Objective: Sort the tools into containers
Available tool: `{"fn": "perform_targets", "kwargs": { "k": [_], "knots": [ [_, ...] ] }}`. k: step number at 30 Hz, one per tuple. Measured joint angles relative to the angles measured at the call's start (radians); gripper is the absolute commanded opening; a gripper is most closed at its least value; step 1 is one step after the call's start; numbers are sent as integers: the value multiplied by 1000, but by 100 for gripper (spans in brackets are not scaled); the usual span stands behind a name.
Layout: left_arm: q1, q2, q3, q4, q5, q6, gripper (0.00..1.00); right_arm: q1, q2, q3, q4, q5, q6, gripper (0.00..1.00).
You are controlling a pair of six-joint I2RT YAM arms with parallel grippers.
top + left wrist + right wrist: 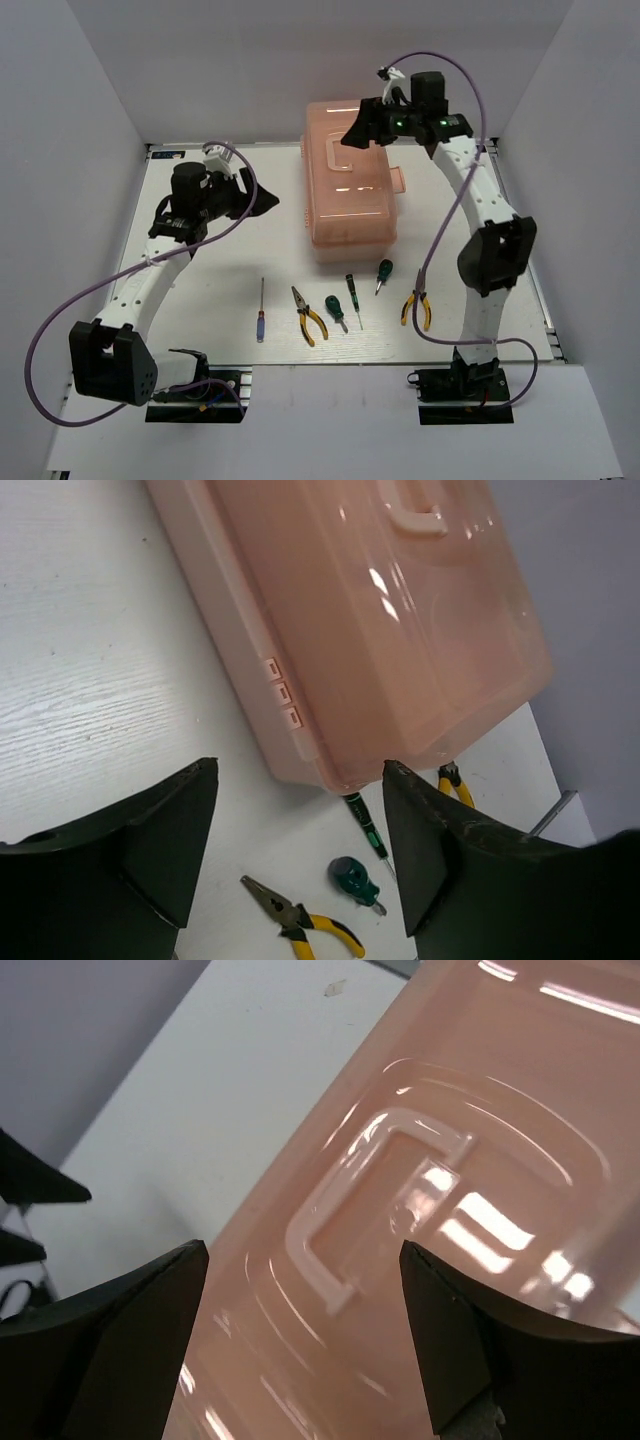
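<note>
Well, both claws gape empty: the left claw [300,770] just beside the closed pink toolbox [350,190], the right claw [302,1250] above its lid handle [345,1220]. The six tools [332,305] lie in a row on the worktop [220,270], on the toolbox's near side.

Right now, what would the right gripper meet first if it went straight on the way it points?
The toolbox's closed pink lid, at or near its handle; the open right gripper hovers above it, gap unclear.
</note>
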Motion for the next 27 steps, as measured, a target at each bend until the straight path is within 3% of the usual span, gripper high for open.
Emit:
{"fn": "perform_targets", "kwargs": {
  "k": [5, 10, 27],
  "knots": [
    [-6, 3, 2, 40, 28, -21, 77, 56, 163, 87, 87, 15, 185, 83],
    [-7, 17, 6, 55, 36, -29, 77, 97, 184, 87, 119, 65, 257, 82],
    [-7, 48, 23, 91, 37, -40, 77, 190, 142, 0, 122, 375, 286, 76]
  ]
}}
